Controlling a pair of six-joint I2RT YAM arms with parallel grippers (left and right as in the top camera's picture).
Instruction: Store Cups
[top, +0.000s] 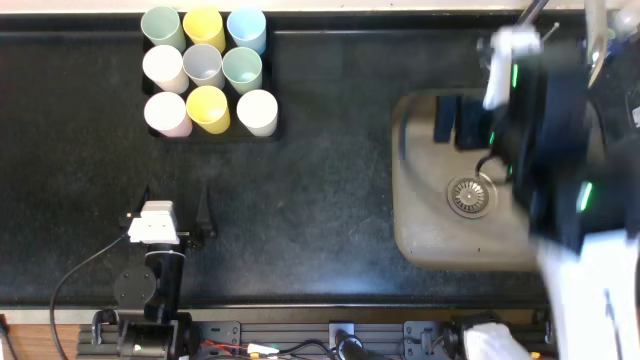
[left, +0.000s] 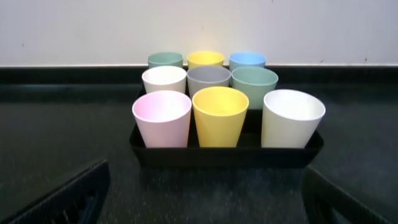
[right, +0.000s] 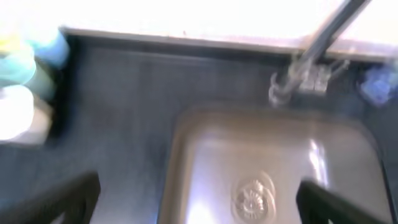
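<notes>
Top view: a black counter (top: 320, 230) seen from above, with a tray of cups at its far left and a sink (top: 430, 235) set into its right side.
Tray: a shallow black tray (top: 215, 137) sits flat on the counter, and its low front wall (left: 224, 155) faces the left wrist camera.
Cups: nine cups stand upright and open-mouthed in the tray, three rows of three, packed close together.
Front row: a pink cup (left: 161, 118), a yellow cup (left: 219, 116) and a white cup (left: 291, 118), nearest the left arm.
Middle row: a white cup (top: 164, 66), a grey cup (top: 203, 63) and a green cup (top: 242, 68).
Back row: a dull green cup (top: 162, 25), a second yellow cup (top: 204, 25) and a blue cup (top: 246, 27), closest to the wall.
Left gripper: the left gripper (left: 205, 174) is low over the counter, near the tray and pointed at it, apart from the cups. Its fingers are spread wide with nothing between them.
Right gripper: the right gripper (right: 199, 186) hangs above the sink, well apart from the tray. Its fingers are also spread wide and carry nothing.
Sink: a grey-brown basin with a round metal drain (top: 470, 195) in its floor, and a faucet (right: 323, 37) rising behind it.
</notes>
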